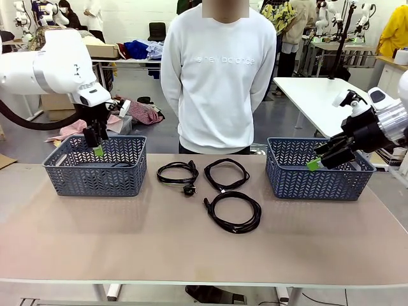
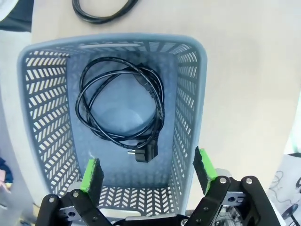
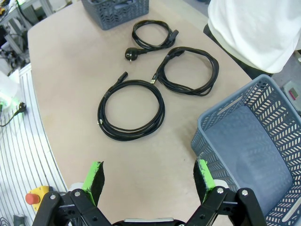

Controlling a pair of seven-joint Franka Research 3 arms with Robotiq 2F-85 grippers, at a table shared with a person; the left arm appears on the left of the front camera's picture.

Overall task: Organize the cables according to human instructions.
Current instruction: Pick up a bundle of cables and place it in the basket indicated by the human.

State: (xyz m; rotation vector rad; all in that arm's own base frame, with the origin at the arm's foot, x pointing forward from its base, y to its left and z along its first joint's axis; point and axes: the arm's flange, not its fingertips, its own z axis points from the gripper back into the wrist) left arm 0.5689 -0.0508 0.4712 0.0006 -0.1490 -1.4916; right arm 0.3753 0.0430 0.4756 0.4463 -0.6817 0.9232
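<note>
One black cable (image 2: 120,110) lies coiled on the floor of the left blue-grey basket (image 2: 190,94), its plug toward my left gripper (image 2: 148,172). That gripper hangs open just above the basket (image 1: 95,175), with nothing between its green pads (image 2: 91,174). Three more coiled cables rest on the table between the baskets: one at the left (image 1: 177,173), one at the back middle (image 1: 226,173), one nearer me (image 1: 234,211). My right gripper (image 1: 322,160) is open and empty over the near left part of the right basket (image 1: 319,178). In the right wrist view the three cables (image 3: 131,109) lie ahead.
A person in a white sweatshirt (image 1: 217,70) stands at the far edge between the baskets, hands out of sight. The right basket (image 3: 225,155) holds nothing. A red stop button (image 3: 32,197) sits off the table's edge.
</note>
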